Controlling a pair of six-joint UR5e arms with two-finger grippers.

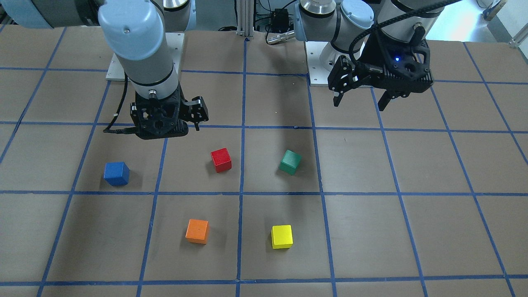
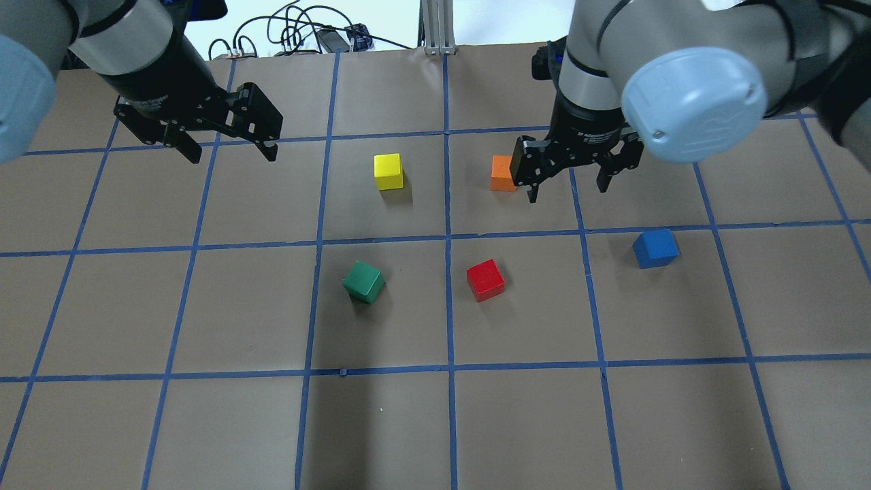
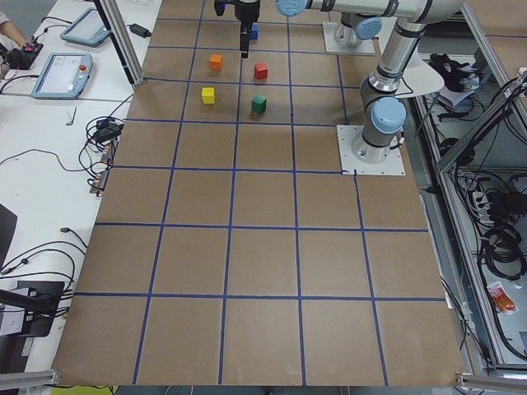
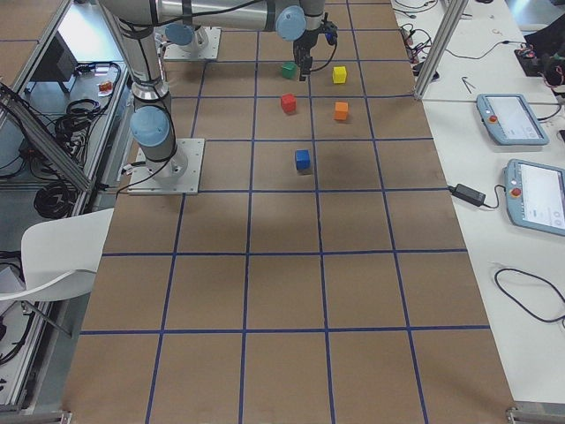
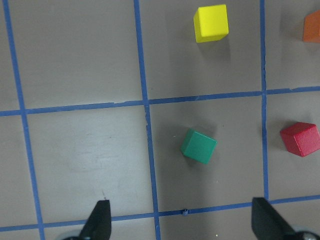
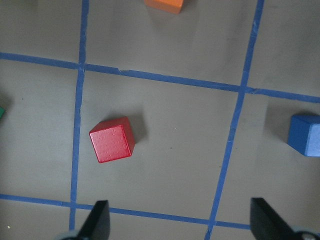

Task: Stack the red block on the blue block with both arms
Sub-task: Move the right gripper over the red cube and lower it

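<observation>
The red block is seen resting flat on the brown desk, in a square of the blue tape grid just to the robot's right of the centre line. The blue block is found in the neighbouring square further to the robot's right, well apart from the red one, with nothing on top of it. A green block is set to the robot's left of the red block, across the centre line and turned at an angle to the grid. A yellow block and an orange block are placed farther from the robot. The right gripper is held above the desk, and in the overhead view it partly covers the orange block. Its fingers are spread wide apart with nothing between them, and in the right wrist view the red block is seen left of centre, with the blue block cut off at the right edge. The left gripper is held above the desk on the robot's left, well apart from every block. Its fingers are likewise spread apart and empty, and the green block is seen near the middle of the left wrist view.
</observation>
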